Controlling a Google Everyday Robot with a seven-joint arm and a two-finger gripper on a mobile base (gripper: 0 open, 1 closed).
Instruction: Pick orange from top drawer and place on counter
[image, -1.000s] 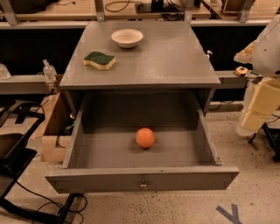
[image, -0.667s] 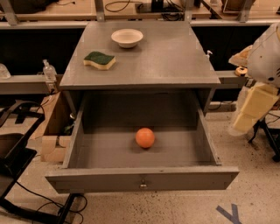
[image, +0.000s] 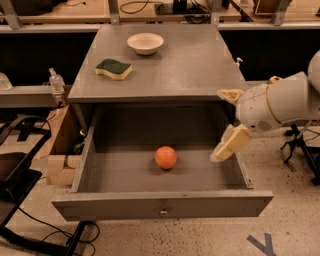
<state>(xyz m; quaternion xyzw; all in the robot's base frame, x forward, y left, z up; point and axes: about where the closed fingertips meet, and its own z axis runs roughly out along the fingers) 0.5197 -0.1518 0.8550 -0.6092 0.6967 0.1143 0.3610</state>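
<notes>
The drawer (image: 125, 206) of the grey cabinet stands pulled wide open, its flat front panel with a small metal keyhole (image: 163, 210) nearest the camera. The orange (image: 165, 157) lies on the drawer floor, roughly in the middle, clear of all four walls. The robot's white arm (image: 285, 100) reaches in from the right, and its hand (image: 221, 124) hangs at the drawer's right side, just below the front right corner of the surface (image: 190, 65). The hand is spread wide with nothing in it: one cream finger shows up by the edge of the surface, and the other slants down and to the left over the right wall. It is near the orange but apart from it. On the surface sit a white bowl (image: 145, 43) towards the back and a green and yellow sponge (image: 114, 69) to the left.
</notes>
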